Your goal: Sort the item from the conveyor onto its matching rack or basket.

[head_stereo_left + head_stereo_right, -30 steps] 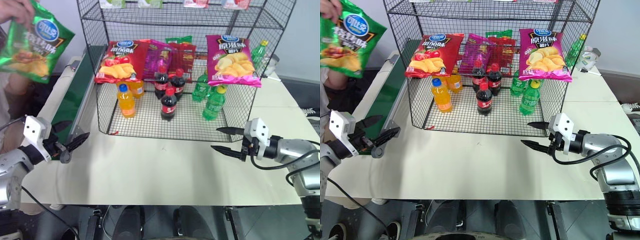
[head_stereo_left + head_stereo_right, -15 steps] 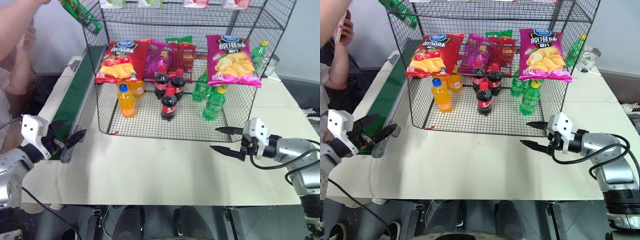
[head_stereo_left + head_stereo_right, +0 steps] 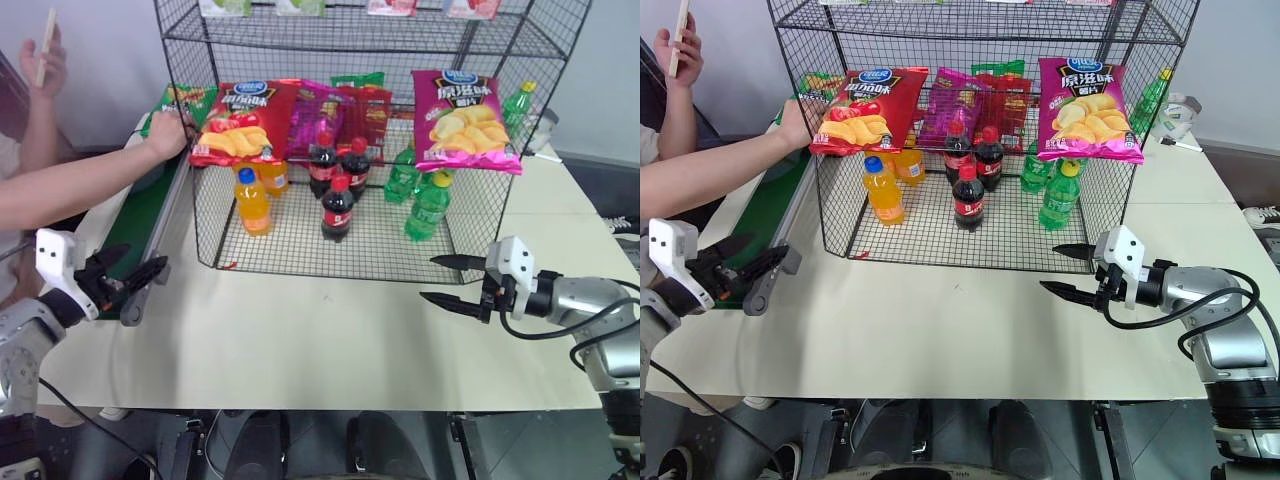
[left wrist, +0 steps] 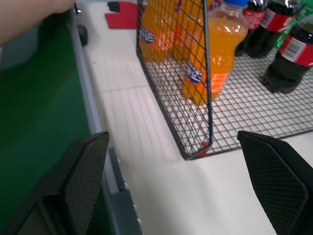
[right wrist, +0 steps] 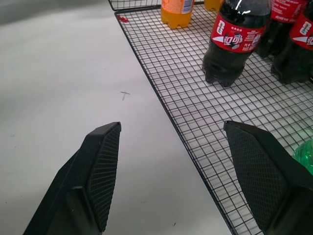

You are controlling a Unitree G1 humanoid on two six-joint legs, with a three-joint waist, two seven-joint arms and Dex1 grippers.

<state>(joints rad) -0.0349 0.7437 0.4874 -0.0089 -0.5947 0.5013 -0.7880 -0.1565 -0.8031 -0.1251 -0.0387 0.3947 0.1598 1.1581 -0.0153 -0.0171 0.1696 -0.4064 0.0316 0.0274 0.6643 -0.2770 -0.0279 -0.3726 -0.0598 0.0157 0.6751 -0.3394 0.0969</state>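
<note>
Left eye view, upper left: shiny green crisp bag [image 3: 181, 98] under a person's hand [image 3: 166, 136], on the long dark green conveyor [image 3: 140, 215]. Left gripper [image 3: 125, 280] wide, empty; right gripper [image 3: 448, 281] likewise. Left wrist view: tall black wire-mesh rack [image 4: 172, 93] ahead. Best to wait until the hand clears before reaching.

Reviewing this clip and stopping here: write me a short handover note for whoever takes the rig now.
Left gripper: open, empty, by the near end of the conveyor.
Right gripper: open, empty, over the table in front of the rack.
Green crisp bag: at the conveyor's far end, under a person's hand.
Done: nothing sorted yet.
Left: wait for the hand to clear, pick up the bag, place it on the rack's tier that holds the red and magenta crisp bags.
</note>
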